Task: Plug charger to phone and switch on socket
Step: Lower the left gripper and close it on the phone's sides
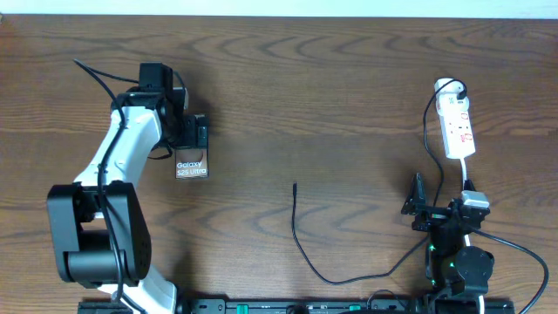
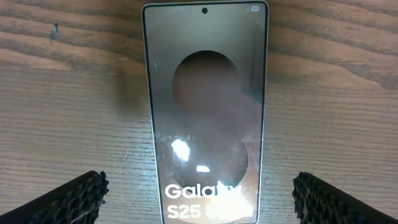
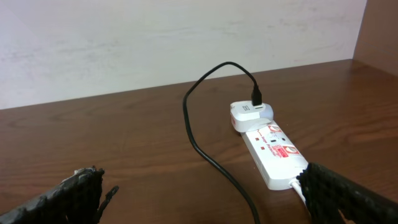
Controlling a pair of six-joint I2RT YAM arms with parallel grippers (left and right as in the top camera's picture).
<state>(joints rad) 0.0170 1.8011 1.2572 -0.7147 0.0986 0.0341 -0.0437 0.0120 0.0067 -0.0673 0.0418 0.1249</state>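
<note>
Left gripper (image 2: 199, 208) hangs over the phone (image 2: 205, 106) with its fingers (image 2: 68, 199) spread wide, one outside each long edge, neither touching. I judge the step in hand to be taking hold of the phone, which lies face up toward 9 o'clock on the table (image 1: 349, 70). To do it well, centre across the width, descend level, and close on the side edges, leaving the bottom port free. The charger (image 1: 301, 240) has its tip at 4 o'clock from the phone. At 3 o'clock lies the socket (image 1: 458, 129), with the right gripper (image 3: 205, 205) agape and empty at its 6 o'clock.
</note>
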